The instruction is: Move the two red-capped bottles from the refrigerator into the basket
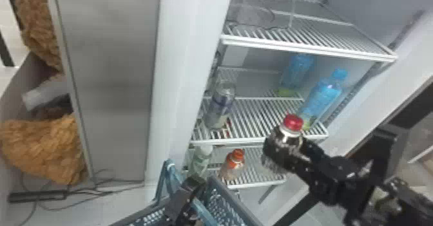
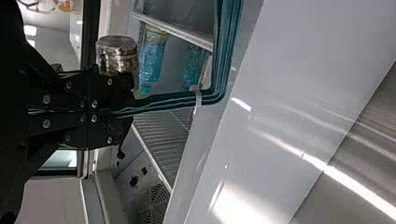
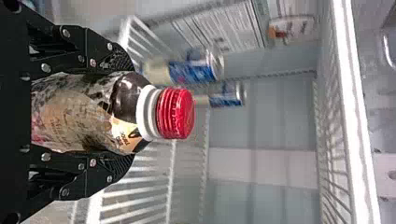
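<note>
One red-capped bottle (image 3: 105, 112) sits upright, gripped between your right gripper's (image 3: 123, 112) parted fingers; the basket (image 1: 237, 199) lies lower, leftward; your left gripper (image 2: 122, 113) pinches its handles (image 2: 223, 56).

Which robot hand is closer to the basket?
Left. The left gripper is clamped on the handles of the basket. The right gripper is off to the basket's right, holding a red-capped bottle.

There's an open lane over the middle shelf (image 1: 254, 112), between the can (image 1: 220, 104) and the nearer blue bottle (image 1: 325, 95), with the upper shelf (image 1: 309, 48) capping it! Down low, the basket (image 1: 224, 201) crowds the bottom shelf's (image 1: 254, 186) left side.
</note>
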Controlling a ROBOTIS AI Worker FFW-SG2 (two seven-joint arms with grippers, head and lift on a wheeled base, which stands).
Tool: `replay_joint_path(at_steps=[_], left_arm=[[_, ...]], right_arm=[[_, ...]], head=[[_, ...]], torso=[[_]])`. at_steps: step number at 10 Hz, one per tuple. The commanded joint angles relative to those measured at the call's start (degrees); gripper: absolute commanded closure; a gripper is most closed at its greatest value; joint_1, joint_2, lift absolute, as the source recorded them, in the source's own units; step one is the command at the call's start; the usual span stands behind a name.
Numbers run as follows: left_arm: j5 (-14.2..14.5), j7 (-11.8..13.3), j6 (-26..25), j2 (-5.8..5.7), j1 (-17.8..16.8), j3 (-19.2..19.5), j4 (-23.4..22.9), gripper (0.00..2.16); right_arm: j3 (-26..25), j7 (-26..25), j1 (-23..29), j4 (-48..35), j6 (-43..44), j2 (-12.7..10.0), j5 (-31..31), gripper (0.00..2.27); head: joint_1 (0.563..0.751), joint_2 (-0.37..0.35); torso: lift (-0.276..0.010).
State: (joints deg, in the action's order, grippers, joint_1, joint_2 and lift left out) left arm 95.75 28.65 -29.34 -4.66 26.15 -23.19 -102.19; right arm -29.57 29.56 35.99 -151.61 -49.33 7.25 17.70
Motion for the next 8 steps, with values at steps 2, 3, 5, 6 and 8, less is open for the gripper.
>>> replay_joint_path(at_steps=[2,3,5,6,8], left_arm=[[0.23,-0.09,-0.05,0.09,-0.13,-0.46,0.17,1.20],[0.23,0.00,0.09,0.00,-0.13,-0.46,0.17,1.20],[0.34,-0.09,0.09,0.09,-0.13,-0.46,0.17,1.20],[0.34,-0.09,0.09,0.09,-0.13,-0.57,0.17,1.20],[0.46,-0.09,0.23,0.09,-0.13,-0.57,0.31,1.20]], right_arm=[[1.00,2.09,1.98,-0.33,-2.70,-0.57,2.52,1.28],[1.92,2.52,2.12,-0.33,-3.96,-0.57,3.55,1.28],[3.86,3.49,2.26,0.79,-6.36,-0.49,5.61,1.28],[5.69,3.93,2.26,1.63,-7.34,-0.05,7.09,1.28],[6.83,4.72,2.26,0.51,-13.11,0.13,6.86,1.28]], head=[[0.695,-0.350],[0.695,-0.350],[0.695,-0.350],[0.695,-0.350],[0.695,-0.350]], torso=[[0.000],[0.000],[0.000],[0.000],[0.000]])
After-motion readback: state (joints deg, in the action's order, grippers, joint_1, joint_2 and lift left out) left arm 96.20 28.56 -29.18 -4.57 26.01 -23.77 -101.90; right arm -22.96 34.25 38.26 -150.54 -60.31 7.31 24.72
